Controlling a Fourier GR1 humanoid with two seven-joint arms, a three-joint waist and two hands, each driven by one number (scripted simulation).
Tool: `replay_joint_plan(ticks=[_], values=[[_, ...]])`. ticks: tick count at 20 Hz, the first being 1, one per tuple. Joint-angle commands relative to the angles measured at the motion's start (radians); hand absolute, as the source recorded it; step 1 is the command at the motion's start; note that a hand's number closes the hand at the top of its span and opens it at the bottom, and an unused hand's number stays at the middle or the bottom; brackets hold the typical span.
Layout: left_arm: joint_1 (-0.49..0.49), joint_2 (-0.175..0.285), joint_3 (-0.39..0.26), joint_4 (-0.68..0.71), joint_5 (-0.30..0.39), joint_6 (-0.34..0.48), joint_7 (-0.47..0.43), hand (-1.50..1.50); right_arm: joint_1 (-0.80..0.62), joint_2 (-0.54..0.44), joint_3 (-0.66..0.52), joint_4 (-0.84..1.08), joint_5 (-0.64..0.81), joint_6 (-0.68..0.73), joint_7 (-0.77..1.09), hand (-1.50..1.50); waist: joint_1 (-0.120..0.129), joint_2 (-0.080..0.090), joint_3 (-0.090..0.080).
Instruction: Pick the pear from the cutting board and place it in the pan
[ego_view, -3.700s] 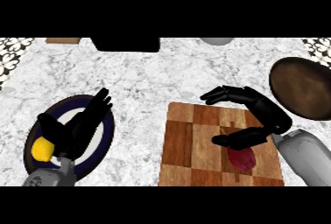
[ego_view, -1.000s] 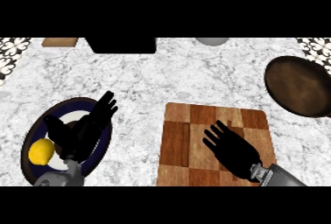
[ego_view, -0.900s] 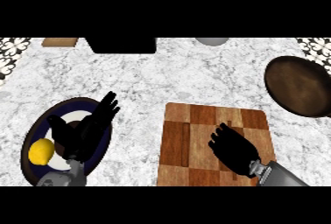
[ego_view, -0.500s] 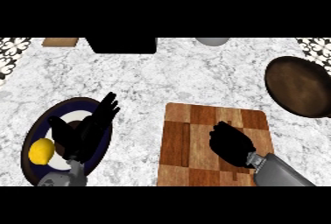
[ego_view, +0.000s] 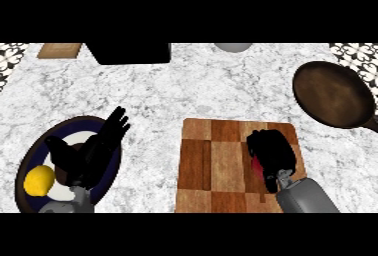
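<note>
one hand works: my right hand (ego_view: 275, 152) curls its fingers (ego_view: 266, 137) round the pear (ego_view: 256, 165) on the cutting board (ego_view: 214, 165), i judge for the lift to the pan (ego_view: 332, 95); left hand (ego_view: 92, 152) rests spread over the plate (ego_view: 74, 121).

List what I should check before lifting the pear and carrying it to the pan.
1. Grasp: right hand has its fingers curled round the pear, of which only a red sliver shows: ok.
2. Pear clear of the cutting board: cannot tell, the hand hides the contact.
3. Target: pan in view at upper right, nothing seen in it: ok.
4. Route: counter between board and pan shows no obstacle: ok.
5. Other arm: left hand open over the plate, away from the route: ok.
</note>
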Motion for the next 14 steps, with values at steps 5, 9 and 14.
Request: replay_joint_plan(ticks=[5, 9, 14], values=[[0.015, -0.030, -0.043, -0.018, -0.022, 0.004, -0.007, 0.00, 0.009, 0.135, -0.115, -0.148, 0.118, -0.284, 0.308, 1.50, 0.025, 0.003, 0.006], [-0.031, -0.032, -0.029, 0.032, -0.020, 0.004, 0.003, 0.00, 0.033, 0.139, -0.146, -0.310, 0.097, -0.376, 0.296, 1.50, 0.012, 0.005, 0.006], [-0.006, -0.014, -0.024, -0.021, -0.019, 0.007, 0.038, 0.00, 0.070, 0.219, -0.213, -0.433, -0.062, -0.467, 0.276, 1.50, 0.027, 0.005, 0.007]])
